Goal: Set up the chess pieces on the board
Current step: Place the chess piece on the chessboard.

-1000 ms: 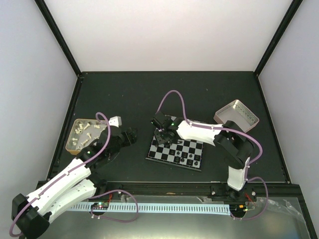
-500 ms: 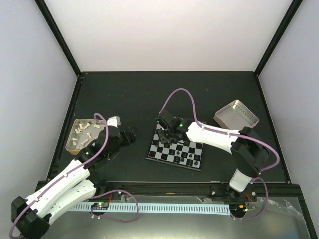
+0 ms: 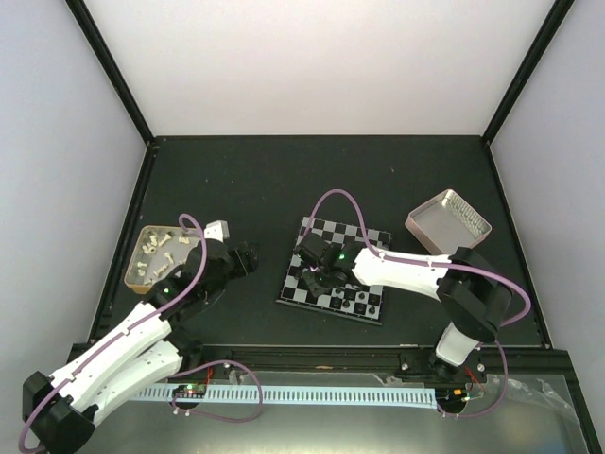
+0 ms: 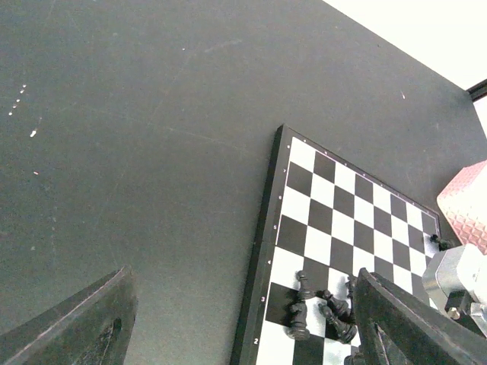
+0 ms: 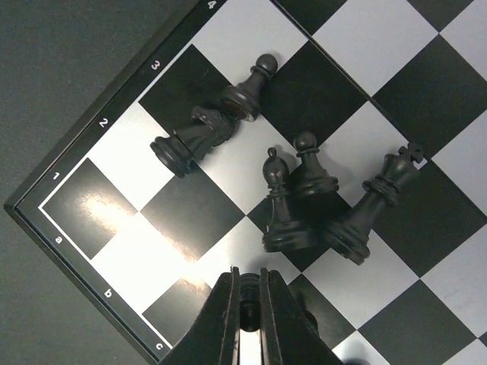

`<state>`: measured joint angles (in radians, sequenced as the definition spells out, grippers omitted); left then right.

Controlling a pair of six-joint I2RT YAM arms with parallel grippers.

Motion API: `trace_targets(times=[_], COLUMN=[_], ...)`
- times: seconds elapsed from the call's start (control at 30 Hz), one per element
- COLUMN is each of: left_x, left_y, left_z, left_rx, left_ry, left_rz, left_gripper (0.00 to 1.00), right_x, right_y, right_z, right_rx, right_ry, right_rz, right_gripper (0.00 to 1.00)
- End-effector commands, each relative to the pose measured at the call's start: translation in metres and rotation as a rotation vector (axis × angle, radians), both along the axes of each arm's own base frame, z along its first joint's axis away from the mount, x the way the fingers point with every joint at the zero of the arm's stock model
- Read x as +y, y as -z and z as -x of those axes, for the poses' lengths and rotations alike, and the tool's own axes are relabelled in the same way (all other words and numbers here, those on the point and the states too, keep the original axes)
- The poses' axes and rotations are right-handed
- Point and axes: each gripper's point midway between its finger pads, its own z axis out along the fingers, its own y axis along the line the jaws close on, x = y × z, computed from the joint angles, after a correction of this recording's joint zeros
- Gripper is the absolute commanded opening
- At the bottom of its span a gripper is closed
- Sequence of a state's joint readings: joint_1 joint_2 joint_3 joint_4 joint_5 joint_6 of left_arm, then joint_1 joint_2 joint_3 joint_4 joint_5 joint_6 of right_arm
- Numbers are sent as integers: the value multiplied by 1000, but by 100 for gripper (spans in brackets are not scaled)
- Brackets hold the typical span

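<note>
Fingers of the right arm [image 5: 232, 298] sit almost pressed together, seemingly pinching one piece [image 5: 249, 308] over the board [image 5: 84, 205] corner. Beyond, chess pieces [image 5: 304, 190] cluster, all toppled; light, slick, tippy, so grip narrow necks. Left fingers [image 4: 411, 327] hang spread above the counter [image 4: 114, 114].

The top camera looks down from behind; both wrist cameras, right nearest, share the board [image 3: 331, 232].
</note>
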<state>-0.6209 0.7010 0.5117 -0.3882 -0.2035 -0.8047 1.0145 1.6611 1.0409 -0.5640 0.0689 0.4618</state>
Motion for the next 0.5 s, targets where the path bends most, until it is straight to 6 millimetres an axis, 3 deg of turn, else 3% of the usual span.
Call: trace_targets(times=[0.0, 0.47], left_x=[-1, 1], left_y=[1, -2], left_z=[-2, 0], left_rx=[1, -7], left_ry=[1, -1], left_rz=[12, 17], left_gripper=[79, 79], right_x=[-3, 3], right_y=[1, 14], right_z=[2, 4], right_rx=[-2, 28], right_ry=[1, 3], right_rz=[12, 4], right_gripper=[4, 13])
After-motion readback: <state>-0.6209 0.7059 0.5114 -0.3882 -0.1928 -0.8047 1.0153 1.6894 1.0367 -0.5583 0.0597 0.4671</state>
